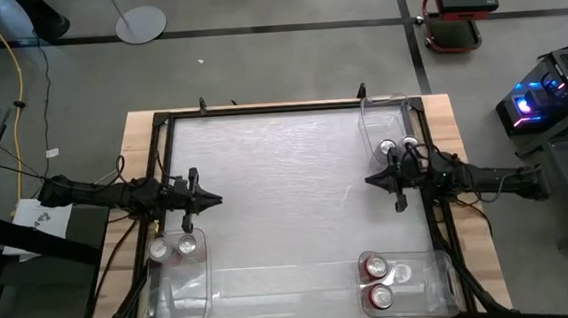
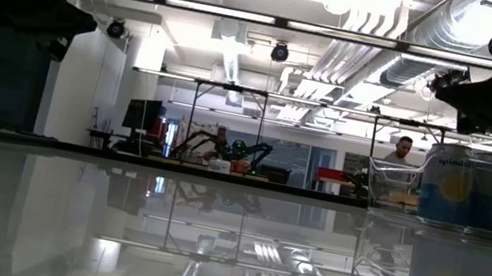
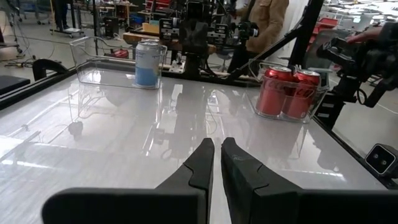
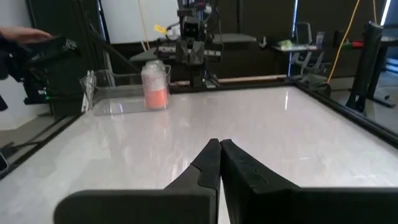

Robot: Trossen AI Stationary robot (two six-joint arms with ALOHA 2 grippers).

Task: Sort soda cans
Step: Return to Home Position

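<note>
The left tool [image 1: 217, 198] hangs over the left side of the desk [image 1: 285, 179] and points at the middle. Its two fingers [image 3: 200, 167] are almost pressed together, with nothing between them. The right tool [image 1: 370, 181] hangs over the right side and points back at it, fingers together and empty too.

Two soda cans [image 1: 160, 250] stand in the left bin [image 1: 188, 291]. From above only their silver tops show. Two red cans [image 1: 375, 267] stand in the lower right bin [image 1: 428, 279]. Two blue-and-white cans [image 1: 389, 151] stand in the upper right bin [image 1: 381, 112], just beside the right arm. The low view shows both of them, and both arms are dark shapes cut off at its top corners.
</note>
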